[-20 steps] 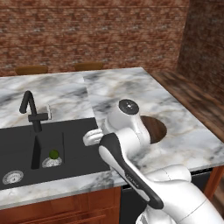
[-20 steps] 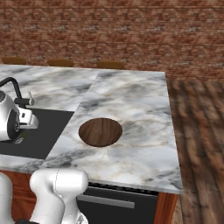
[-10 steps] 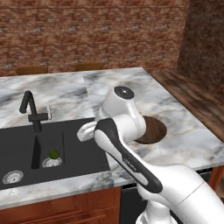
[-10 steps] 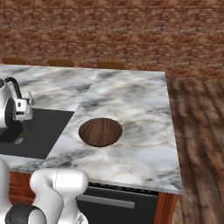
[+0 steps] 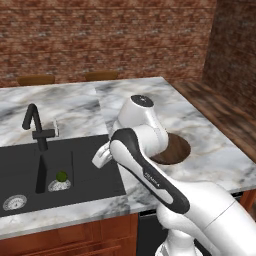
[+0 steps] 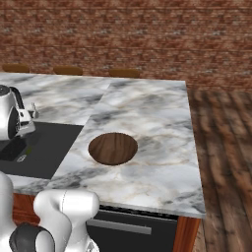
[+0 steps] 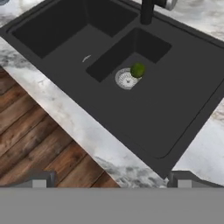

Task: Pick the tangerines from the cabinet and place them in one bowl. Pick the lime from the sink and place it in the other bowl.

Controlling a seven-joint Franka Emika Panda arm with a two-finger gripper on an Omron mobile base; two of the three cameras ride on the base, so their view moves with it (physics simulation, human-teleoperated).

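In the left base view the black sink (image 5: pixel 60 167) is set into the marble table (image 5: pixel 140 100) at the left; the lime (image 5: pixel 61 176) sits on the sink floor, touching the edge of a round steel drain (image 5: pixel 59 185), just right of the angular black faucet (image 5: pixel 37 131); a second drain (image 5: pixel 13 202) lies near the sink's front left corner; the white arm bends over the sink's right edge and hides only the left part of the dark brown bowl (image 5: pixel 175 149), which rests on the table to the sink's right; a brick wall (image 5: pixel 110 35) runs behind the table.

In the right base view the dark brown bowl (image 6: pixel 112 147) sits whole on the table (image 6: pixel 147 113), well apart from the sink (image 6: pixel 44 147) at the left; the arm's white wrist hangs over the sink's far left part; wood flooring (image 6: pixel 221 147) lies to the right.

In the hand view the end effector (image 7: pixel 111 181) looks down on the sink (image 7: pixel 175 100); its two dark fingertips (image 7: pixel 41 178) stand wide apart with nothing between them, so the jaws are open and empty; the lime (image 7: pixel 138 70) rests against the drain (image 7: pixel 125 79) in the smaller basin, well away from the fingertips; the faucet's base (image 7: pixel 147 11) rises at the top edge; the marble rim (image 7: pixel 87 131) and flooring (image 7: pixel 39 148) cross the lower left.
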